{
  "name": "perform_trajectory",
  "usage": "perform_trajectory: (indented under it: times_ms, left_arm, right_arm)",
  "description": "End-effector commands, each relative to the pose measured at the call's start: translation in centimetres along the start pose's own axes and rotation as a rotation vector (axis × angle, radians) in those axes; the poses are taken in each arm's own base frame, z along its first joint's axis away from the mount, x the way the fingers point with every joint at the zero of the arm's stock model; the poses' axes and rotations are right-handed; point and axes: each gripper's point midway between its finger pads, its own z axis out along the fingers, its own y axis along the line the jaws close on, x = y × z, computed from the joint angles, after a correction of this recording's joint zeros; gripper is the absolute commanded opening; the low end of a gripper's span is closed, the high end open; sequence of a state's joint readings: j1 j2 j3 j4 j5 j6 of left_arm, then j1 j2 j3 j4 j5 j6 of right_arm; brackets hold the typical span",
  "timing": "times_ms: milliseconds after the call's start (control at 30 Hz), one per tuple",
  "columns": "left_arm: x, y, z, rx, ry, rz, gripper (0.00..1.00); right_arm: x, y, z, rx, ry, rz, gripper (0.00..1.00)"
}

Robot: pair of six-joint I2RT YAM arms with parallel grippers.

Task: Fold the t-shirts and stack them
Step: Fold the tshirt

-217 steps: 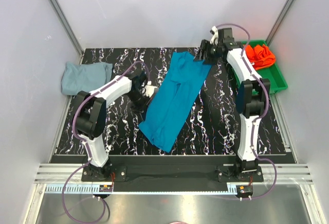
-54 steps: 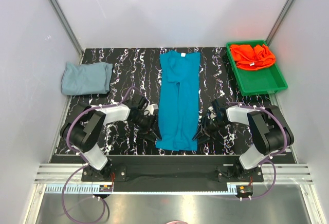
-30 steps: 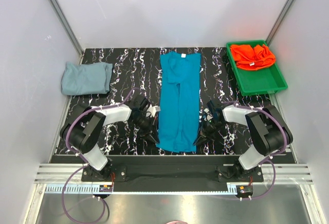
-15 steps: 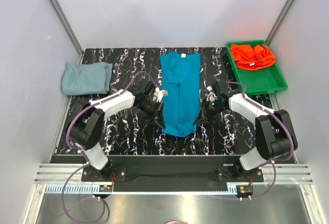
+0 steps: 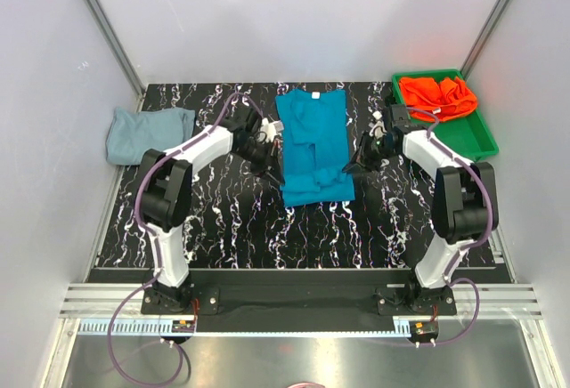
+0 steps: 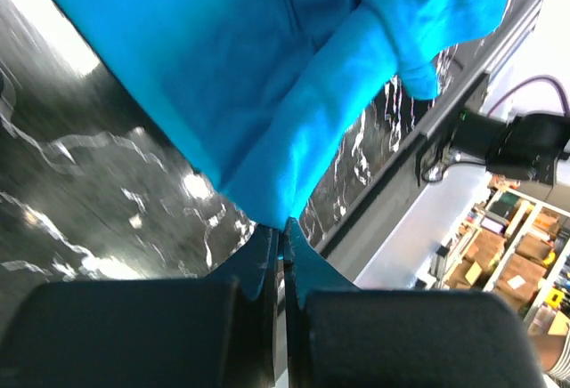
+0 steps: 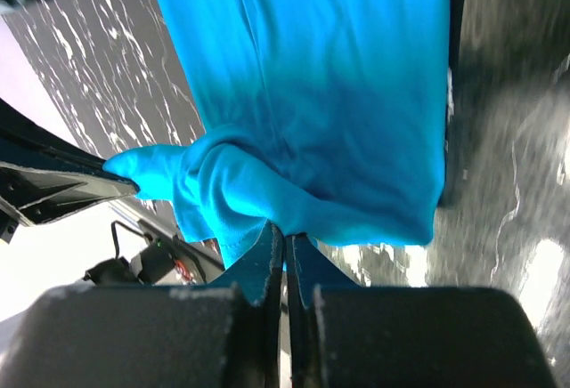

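The teal-blue t-shirt (image 5: pixel 312 134) lies lengthwise in the middle of the black marble table, its white neck tag (image 5: pixel 314 95) at the far end. Its near hem is lifted and doubled back over the body. My left gripper (image 5: pixel 276 174) is shut on the hem's left corner, and the cloth (image 6: pixel 267 76) hangs from the closed tips (image 6: pixel 284 225). My right gripper (image 5: pixel 350 167) is shut on the right corner, and blue cloth (image 7: pixel 329 76) bunches above its tips (image 7: pixel 285 232). A folded pale grey-blue t-shirt (image 5: pixel 149 134) rests at the far left. The orange-red t-shirt (image 5: pixel 438 96) lies crumpled.
A green plastic tray (image 5: pixel 463 143) at the far right holds the orange-red shirt. White walls and metal frame posts close in the table on three sides. A rail runs along the near edge by the arm bases.
Both grippers have carried the teal shirt's near hem away from the table's front edge toward the collar. The shirt's visible length has shortened as its lower part doubles over.
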State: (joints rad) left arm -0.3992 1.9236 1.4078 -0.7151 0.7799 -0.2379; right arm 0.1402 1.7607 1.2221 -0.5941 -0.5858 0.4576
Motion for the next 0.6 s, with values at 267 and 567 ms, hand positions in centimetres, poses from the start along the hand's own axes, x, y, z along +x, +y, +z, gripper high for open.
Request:
perform_trajectory:
  times_ms: [267,567]
  left_arm:
    - [-7.0,0.5,0.6,-0.007,-0.067,0.078,0.00]
    - [-9.3,1.3,0.9,-0.017,-0.099,0.089,0.00]
  right_arm:
    - [-5.6,0.4,1.5,-0.026,-0.073,-0.050,0.00]
    - [-9.7,0.7,2.2,-0.042,-0.122,-0.058,0.00]
